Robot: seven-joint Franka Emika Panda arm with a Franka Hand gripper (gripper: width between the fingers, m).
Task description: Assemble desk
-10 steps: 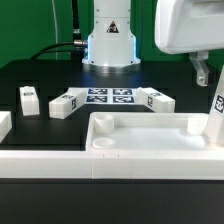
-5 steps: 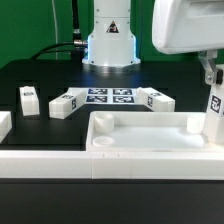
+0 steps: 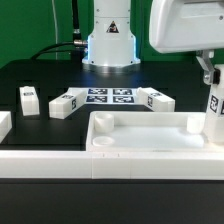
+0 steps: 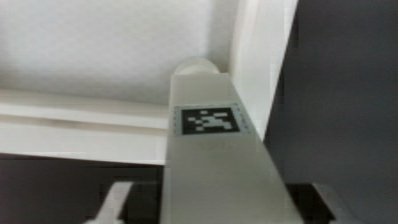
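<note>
The white tabletop (image 3: 140, 146) lies rim-up at the front, with round sockets at its corners. My gripper (image 3: 210, 78) hangs at the exterior view's right, shut on a white tagged leg (image 3: 214, 112) that it holds upright. The leg's lower end is at the tabletop's right end, beside the corner socket (image 3: 195, 124). I cannot tell whether it touches. In the wrist view the leg (image 4: 210, 120) runs out from between my gripper (image 4: 214, 208) fingers (image 4: 125, 205) toward the tabletop's rim (image 4: 107, 110). Three loose legs lie behind the tabletop: one (image 3: 29, 99), another (image 3: 64, 104) and a third (image 3: 156, 100).
The marker board (image 3: 108, 97) lies between the loose legs, in front of the robot base (image 3: 110, 45). A long white rail (image 3: 45, 165) runs along the front. A white piece (image 3: 4, 124) shows at the left edge.
My gripper has shifted a little toward the exterior view's left with the leg, bringing it closer to the tabletop's right end. The loose legs have not moved.
</note>
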